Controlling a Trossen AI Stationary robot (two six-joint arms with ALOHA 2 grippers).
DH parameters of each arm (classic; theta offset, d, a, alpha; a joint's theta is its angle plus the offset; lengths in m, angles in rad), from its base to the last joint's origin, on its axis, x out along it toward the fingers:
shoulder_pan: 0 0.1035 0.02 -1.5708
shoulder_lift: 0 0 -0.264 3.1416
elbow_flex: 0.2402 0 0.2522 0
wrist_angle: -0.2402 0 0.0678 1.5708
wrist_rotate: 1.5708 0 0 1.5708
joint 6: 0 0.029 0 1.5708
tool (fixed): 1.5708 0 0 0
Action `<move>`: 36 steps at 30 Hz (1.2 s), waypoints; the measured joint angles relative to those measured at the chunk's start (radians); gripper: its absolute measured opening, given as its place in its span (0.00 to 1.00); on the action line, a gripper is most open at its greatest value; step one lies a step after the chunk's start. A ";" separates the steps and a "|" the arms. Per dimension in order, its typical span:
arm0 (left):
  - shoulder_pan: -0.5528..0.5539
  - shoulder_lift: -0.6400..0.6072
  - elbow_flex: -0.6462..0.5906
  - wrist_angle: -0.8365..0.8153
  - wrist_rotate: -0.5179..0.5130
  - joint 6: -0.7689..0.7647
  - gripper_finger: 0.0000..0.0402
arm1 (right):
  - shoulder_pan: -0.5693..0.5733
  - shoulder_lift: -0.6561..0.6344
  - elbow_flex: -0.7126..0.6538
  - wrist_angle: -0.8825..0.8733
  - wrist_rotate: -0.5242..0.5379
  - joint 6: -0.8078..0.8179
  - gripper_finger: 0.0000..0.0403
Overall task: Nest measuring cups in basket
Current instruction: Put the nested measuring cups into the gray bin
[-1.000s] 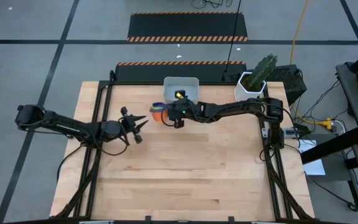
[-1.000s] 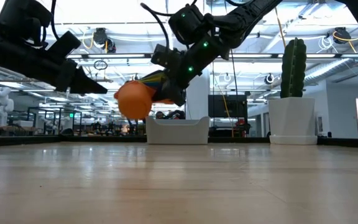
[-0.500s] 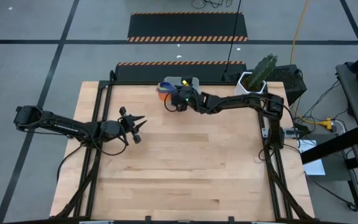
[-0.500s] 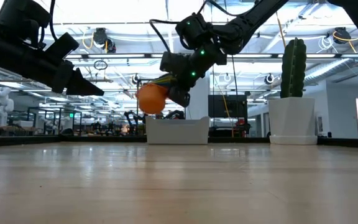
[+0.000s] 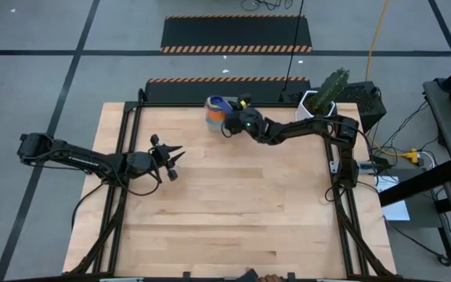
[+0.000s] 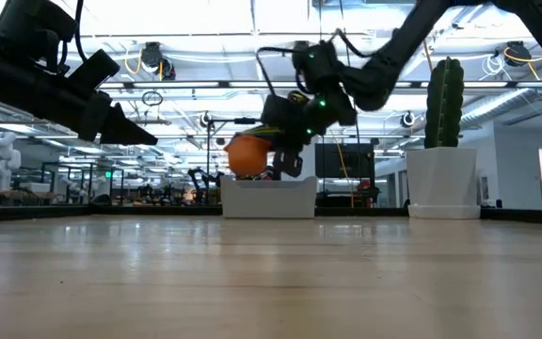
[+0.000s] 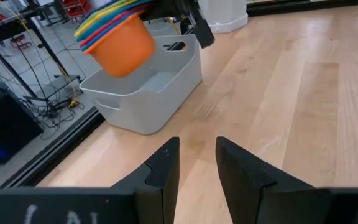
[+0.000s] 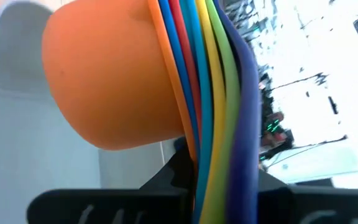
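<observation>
Nested cups hung over the basket, not yet set down.

On the near-left of the worktop [image 5: 225,204] the left tool [image 5: 177,162] waited, its fingers slightly parted and empty. Farther off, the right tool [image 5: 227,125] was clamped on the handles of the measuring cups [image 7: 114,34], already stacked with the orange one outermost. The stack hung in the air over the basket [image 7: 145,93] at the far edge, beside the cactus pot [image 5: 318,106]. What remained, seemingly, was lowering and releasing it inside.

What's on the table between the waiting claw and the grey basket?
Nothing. In the left wrist view, only bare wooden table lies between the left claw and the basket; the stacked cups hang above it.
</observation>
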 joint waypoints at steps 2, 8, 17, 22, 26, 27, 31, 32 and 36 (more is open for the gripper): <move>0.000 0.000 0.000 0.003 0.000 0.003 0.26 | 0.000 0.000 -0.046 0.088 -0.013 -0.054 0.05; 0.000 0.000 0.000 0.028 0.000 0.007 0.26 | -0.021 0.000 -0.072 0.055 -0.079 -0.058 0.05; 0.000 0.000 -0.001 0.041 0.000 0.016 0.26 | -0.043 0.000 -0.043 -0.007 -0.029 -0.023 0.05; 0.000 0.000 -0.001 0.068 -0.001 0.039 0.26 | -0.017 0.008 0.009 -0.057 0.040 -0.050 0.05; 0.000 0.000 -0.001 0.082 -0.001 0.049 0.26 | -0.017 0.015 0.048 -0.158 0.072 -0.036 0.05; 0.000 0.000 -0.001 0.085 -0.001 0.054 0.26 | -0.018 0.024 0.058 -0.172 0.076 -0.025 0.05; 0.000 0.000 -0.001 0.089 -0.001 0.060 0.26 | -0.013 0.051 0.079 -0.194 0.111 -0.028 0.05; 0.000 0.000 -0.001 0.089 0.000 0.060 0.26 | -0.011 0.059 0.083 -0.192 0.110 -0.028 0.05; 0.000 0.000 -0.001 0.089 0.000 0.061 0.26 | -0.006 0.079 0.091 -0.185 0.128 -0.050 0.05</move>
